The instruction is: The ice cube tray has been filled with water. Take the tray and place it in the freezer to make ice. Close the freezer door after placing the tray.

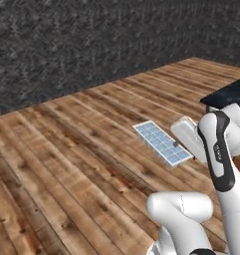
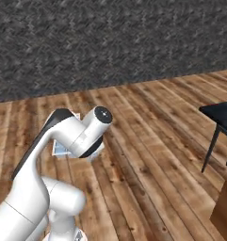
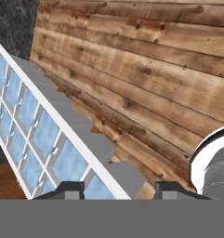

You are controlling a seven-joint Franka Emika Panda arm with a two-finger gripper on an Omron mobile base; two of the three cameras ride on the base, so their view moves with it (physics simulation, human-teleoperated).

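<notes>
The ice cube tray (image 1: pixel 161 143) is a flat white rectangle with pale-blue water (image 1: pixel 167 147) in its cells, and it hangs above the wooden floor. My gripper (image 1: pixel 183 141) holds it at its right long edge. In the hand view the tray (image 3: pixel 34 125) runs up to the left, and its white rim passes between the two dark fingertips (image 3: pixel 69 188) of my gripper (image 3: pixel 118 188). A corner of the tray (image 2: pixel 62 149) peeks out behind the arm in the right base view. The freezer and its door are out of view.
Wooden plank floor (image 1: pixel 66 164) stretches to a dark rough wall (image 1: pixel 91 45). A black table (image 2: pixel 221 113) on thin legs stands at the right, its corner (image 1: pixel 228 94) also seen from the left. A brown wooden cabinet side (image 2: pixel 225 202) is at the lower right.
</notes>
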